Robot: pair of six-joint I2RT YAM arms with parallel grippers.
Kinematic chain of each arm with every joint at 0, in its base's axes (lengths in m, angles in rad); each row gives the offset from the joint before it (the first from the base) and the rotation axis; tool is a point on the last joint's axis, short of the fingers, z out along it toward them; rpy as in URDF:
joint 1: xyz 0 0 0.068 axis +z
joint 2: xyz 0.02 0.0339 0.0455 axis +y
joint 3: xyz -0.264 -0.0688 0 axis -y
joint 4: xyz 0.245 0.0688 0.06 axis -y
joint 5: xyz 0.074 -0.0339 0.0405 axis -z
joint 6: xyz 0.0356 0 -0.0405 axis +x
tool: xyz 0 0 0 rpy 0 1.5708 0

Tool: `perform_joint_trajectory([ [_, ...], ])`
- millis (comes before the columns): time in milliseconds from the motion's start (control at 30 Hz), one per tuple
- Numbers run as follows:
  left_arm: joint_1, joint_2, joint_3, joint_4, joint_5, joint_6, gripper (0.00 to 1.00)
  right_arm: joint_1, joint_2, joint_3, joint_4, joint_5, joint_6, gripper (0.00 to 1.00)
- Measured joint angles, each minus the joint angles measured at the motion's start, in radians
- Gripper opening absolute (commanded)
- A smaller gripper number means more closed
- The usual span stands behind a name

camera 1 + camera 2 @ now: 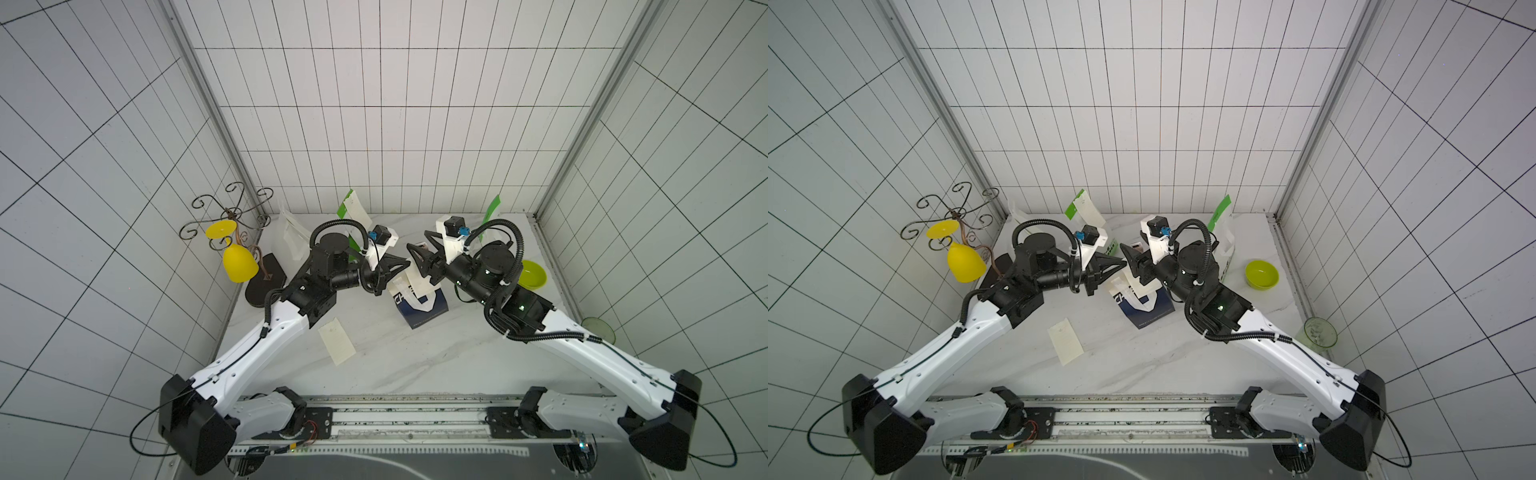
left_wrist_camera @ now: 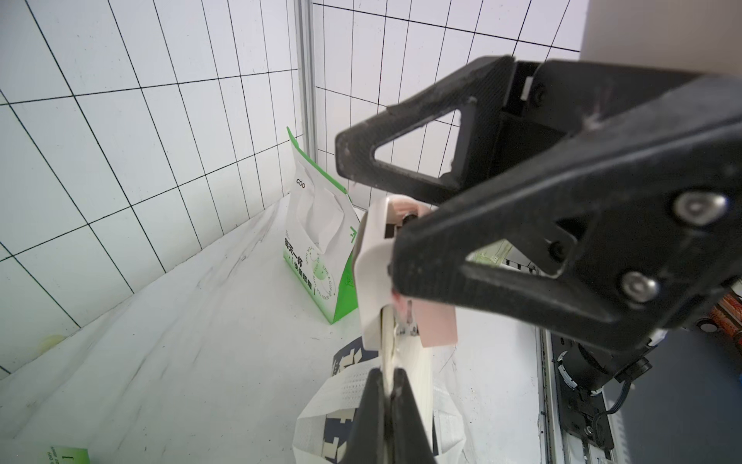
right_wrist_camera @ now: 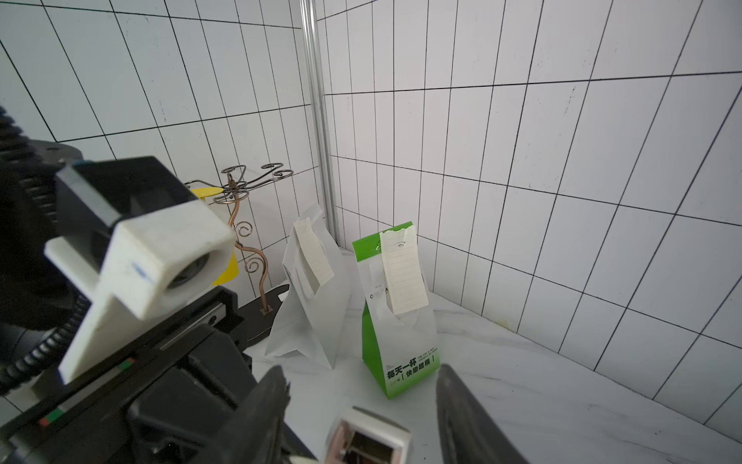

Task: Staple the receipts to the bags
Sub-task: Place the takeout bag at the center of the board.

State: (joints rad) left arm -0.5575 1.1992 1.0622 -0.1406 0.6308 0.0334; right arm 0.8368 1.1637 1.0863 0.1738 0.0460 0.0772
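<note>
Left arm (image 1: 257, 345) and right arm (image 1: 615, 365) reach in from the near edge of the bench (image 1: 415, 370) and meet over its middle. Below them we find the navy bag (image 1: 428, 309), near the bench's middle; whether it stands square or leans, we cannot tell. The right gripper (image 1: 423, 251) carries the white-and-pink stapler (image 2: 371, 257) between its jaws, clear of the bench. The left gripper (image 2: 386, 379) is clenched on the receipt (image 2: 417, 377) just under the stapler's mouth.

We judge the main risk to be a staple through the receipt alone: we cannot see bag paper inside the mouth, so a squeeze here may miss the rim. A sideways tug from either arm could also tear the thin strip or tip the light bag.

The receipt hangs steeply, its long axis running from the stapler at its upper end down to the bag's open top; from the left wrist we see it nearly edge-on.
</note>
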Motion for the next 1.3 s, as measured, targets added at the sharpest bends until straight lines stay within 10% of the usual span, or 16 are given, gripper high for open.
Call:
perform_joint_trajectory([
  [267, 0.0, 0.019, 0.0, -0.006, -0.013, -0.012, 0.0, 0.017, 0.032, 0.0, -0.006, 0.059, -0.016, 0.45],
  [700, 0.0, 0.02, 0.0, -0.011, -0.015, -0.023, 0.0, 0.023, 0.054, 0.0, 0.004, 0.134, -0.026, 0.0],
  [1300, 0.014, 0.203, 0.135, 0.031, -0.152, -0.05, 0.0, -0.014, -0.071, -0.032, 0.097, 0.312, 0.01, 0.0],
])
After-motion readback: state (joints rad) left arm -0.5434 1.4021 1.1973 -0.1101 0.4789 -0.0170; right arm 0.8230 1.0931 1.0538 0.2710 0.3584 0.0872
